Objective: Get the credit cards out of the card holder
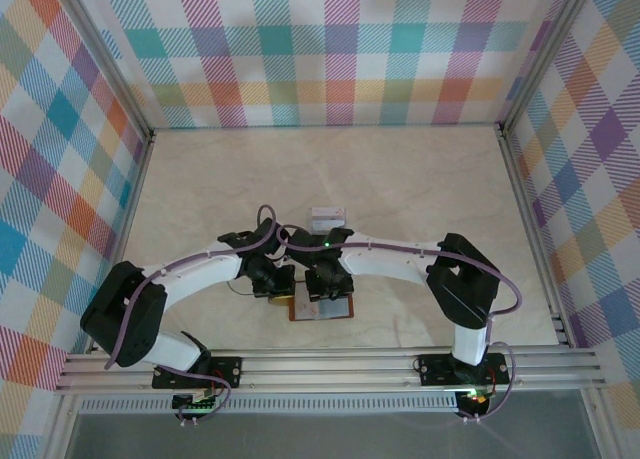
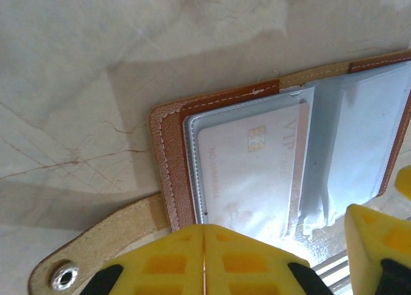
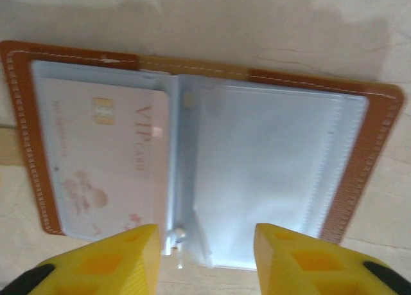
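Marbled tabletop (image 1: 420, 179), plaid walls. The card holder (image 1: 322, 308) lies open at lower centre. At its left edge the left gripper (image 2: 204, 234) is closed. The right gripper (image 3: 207, 238) is half open (gripping nothing), with 1 pale credit card (image 3: 109, 160) pocketed at its upper left, long axis pointing toward it.

i count one card holder (image 1: 330, 310) at lower centre, two credit cards: a pale card (image 3: 106, 163) at left, a second card (image 1: 328, 217) mid-frame; two grippers: left gripper (image 2: 204, 263), right gripper (image 3: 204, 256).
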Action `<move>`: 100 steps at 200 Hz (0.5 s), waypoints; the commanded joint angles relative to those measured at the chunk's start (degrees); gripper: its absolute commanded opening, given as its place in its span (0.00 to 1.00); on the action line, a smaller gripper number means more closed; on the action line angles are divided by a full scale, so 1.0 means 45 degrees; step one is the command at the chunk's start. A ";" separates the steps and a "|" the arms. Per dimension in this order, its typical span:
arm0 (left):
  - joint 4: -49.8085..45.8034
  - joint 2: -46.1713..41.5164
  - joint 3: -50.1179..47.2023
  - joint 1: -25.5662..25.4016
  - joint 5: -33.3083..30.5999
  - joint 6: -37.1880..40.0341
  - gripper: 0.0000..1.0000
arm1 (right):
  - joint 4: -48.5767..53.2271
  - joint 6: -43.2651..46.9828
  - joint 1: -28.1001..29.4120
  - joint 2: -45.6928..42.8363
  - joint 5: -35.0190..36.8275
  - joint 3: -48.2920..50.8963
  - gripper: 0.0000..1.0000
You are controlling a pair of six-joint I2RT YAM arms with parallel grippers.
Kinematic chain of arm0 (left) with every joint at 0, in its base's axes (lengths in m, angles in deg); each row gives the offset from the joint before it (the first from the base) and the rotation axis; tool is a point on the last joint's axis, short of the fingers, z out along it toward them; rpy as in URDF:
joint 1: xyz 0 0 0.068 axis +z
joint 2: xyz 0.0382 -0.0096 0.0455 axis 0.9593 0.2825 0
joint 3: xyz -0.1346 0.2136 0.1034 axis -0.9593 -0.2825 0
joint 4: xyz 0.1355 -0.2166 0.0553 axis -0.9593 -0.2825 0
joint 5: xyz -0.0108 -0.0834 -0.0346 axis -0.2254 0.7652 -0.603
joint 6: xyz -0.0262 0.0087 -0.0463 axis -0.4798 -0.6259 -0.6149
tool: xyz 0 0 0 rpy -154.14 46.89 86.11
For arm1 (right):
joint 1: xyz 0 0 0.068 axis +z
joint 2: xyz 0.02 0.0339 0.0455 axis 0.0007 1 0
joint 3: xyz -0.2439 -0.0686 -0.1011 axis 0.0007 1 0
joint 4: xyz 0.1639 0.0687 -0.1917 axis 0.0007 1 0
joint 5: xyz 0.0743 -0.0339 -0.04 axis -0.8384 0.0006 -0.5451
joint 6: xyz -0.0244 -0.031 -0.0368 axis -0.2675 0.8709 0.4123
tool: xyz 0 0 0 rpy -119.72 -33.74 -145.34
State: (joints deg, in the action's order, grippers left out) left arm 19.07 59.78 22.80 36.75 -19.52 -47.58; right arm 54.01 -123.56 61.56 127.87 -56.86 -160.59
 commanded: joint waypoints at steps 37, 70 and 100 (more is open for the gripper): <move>0.0505 0.0649 -0.0125 -0.0192 0.0430 -0.0435 0.02 | -0.2407 -0.0515 -0.0356 -0.0826 -0.2055 0.1374 0.30; 0.0311 0.1026 -0.0169 -0.0192 0.0229 -0.0185 0.02 | -0.3462 -0.0857 -0.0466 -0.0865 -0.2791 0.1870 0.24; 0.0359 0.1207 -0.0386 -0.0192 0.0060 -0.0114 0.02 | -0.4431 -0.1237 -0.0475 -0.0814 -0.3281 0.2230 0.21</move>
State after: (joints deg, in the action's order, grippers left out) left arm 20.92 64.46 22.48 36.49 -18.64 -48.50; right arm 39.24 -126.58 59.65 125.42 -68.03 -151.96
